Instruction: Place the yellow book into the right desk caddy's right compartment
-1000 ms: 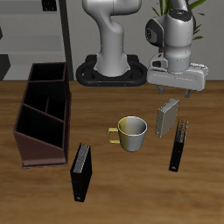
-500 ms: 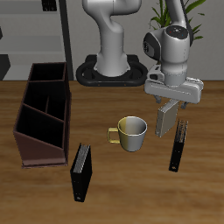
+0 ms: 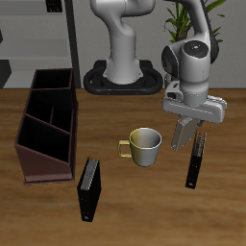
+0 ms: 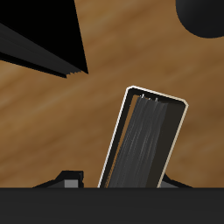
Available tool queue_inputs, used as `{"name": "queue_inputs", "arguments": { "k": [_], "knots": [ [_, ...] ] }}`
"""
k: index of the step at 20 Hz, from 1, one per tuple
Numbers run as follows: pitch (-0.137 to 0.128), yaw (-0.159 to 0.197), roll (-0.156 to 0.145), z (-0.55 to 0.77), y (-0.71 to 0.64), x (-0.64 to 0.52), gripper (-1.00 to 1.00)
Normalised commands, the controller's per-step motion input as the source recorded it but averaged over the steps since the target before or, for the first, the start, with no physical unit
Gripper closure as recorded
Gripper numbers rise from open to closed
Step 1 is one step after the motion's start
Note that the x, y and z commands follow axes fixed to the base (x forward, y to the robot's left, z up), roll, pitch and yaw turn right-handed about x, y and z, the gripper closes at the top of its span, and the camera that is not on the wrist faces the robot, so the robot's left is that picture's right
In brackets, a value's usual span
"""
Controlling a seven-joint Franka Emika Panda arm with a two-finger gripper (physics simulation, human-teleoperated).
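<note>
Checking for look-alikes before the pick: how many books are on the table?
3: the yellow book upright beside the mug, under the gripper; a black book just to the right of it; another black book near the front edge. None seem hidden.

Exterior view: front, above, whole table (image 3: 115,207). Wrist view: close, downward. Shared: yellow book (image 3: 181,133) (image 4: 144,140).

gripper (image 3: 184,128) fingertips on either side of the yellow book, jaw state unclear, wrist view cuts off the yellow book's (image 4: 143,140) near end behind the gripper body, black book (image 4: 39,44) and mug (image 4: 202,16) cropped by edges
</note>
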Motion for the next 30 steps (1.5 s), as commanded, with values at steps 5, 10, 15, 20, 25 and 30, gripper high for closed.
{"name": "queue_inputs", "arguments": {
  "k": [5, 10, 15, 20, 25, 30],
  "knots": [
    [-0.044, 0.003, -0.028, 0.21, -0.21, -0.03, 1.00],
    [-0.046, 0.015, -0.014, 0.27, -0.20, -0.05, 1.00],
    [-0.067, 0.056, -0.028, 0.46, -0.38, -0.13, 1.00],
    [-0.074, 0.068, -0.043, 0.48, -0.42, -0.20, 1.00],
    [-0.039, 0.058, -0.031, 0.43, -0.49, -0.22, 1.00],
    [-0.088, 0.068, -0.040, 0.37, -0.42, -0.32, 1.00]
  ]
}}
